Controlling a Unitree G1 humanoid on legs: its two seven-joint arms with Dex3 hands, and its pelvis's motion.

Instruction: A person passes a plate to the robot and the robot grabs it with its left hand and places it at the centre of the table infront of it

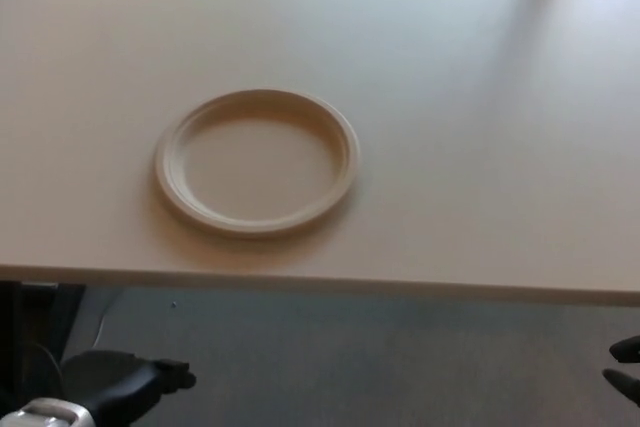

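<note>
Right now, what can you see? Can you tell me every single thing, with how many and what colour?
Round cream plate: one, cream, lying flat on the table, left of the middle, near the front edge, nothing on it.
Pale beige table: one, beige, filling most of the view.
Grey floor: one, grey, below the table's front edge.
Left hand: one, black with a silver wrist, low at the bottom left, below the table edge, away from the plate.
Right hand: one, black, only fingertips showing at the bottom right edge.
</note>
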